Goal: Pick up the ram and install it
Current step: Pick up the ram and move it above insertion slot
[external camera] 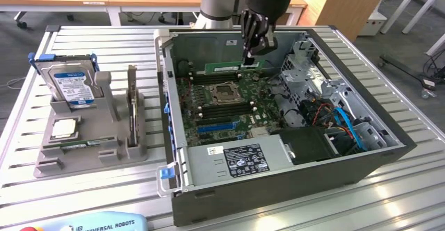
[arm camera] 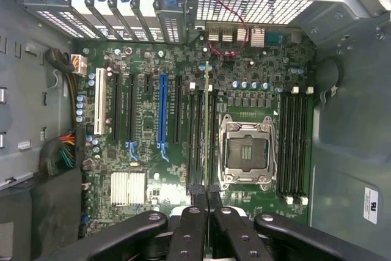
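Over the motherboard (external camera: 193, 94), vertical end effector (external camera: 250, 58) grips ram (external camera: 224, 66).

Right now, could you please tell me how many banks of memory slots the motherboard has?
2: one bank beside the CPU socket, under the ram held by the gripper; the other bank across the socket.

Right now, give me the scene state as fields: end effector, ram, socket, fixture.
end effector: shut on the ram, inside the open computer case
ram: held on edge over the motherboard, next to the CPU socket; cannot tell if seated
CPU socket: empty
fixture: to the exterior view's left of the case, hard drive standing in it
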